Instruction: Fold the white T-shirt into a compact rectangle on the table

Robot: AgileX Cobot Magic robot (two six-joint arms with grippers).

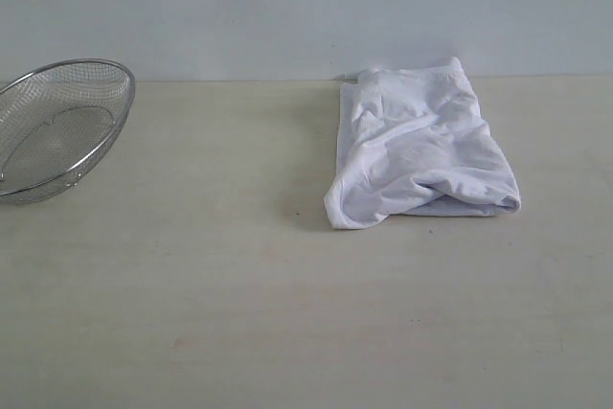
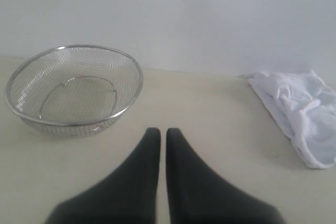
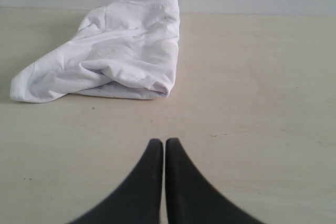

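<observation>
The white T-shirt [image 1: 421,146] lies in a rumpled, roughly rectangular bundle at the back right of the table [image 1: 239,304]; its lettering and neck tag are hidden. It also shows in the right wrist view, the T-shirt [image 3: 115,51], and at the edge of the left wrist view, the T-shirt [image 2: 302,111]. My left gripper [image 2: 159,132] is shut on nothing, hanging over bare table near the basket. My right gripper [image 3: 160,142] is shut and empty, a short way back from the shirt's near edge. Neither gripper appears in the exterior view.
A silver wire-mesh basket [image 1: 62,126] stands at the far left of the table, upright and empty; it is the basket [image 2: 73,90] in the left wrist view. A pale wall [image 1: 287,7] runs behind the table's far edge.
</observation>
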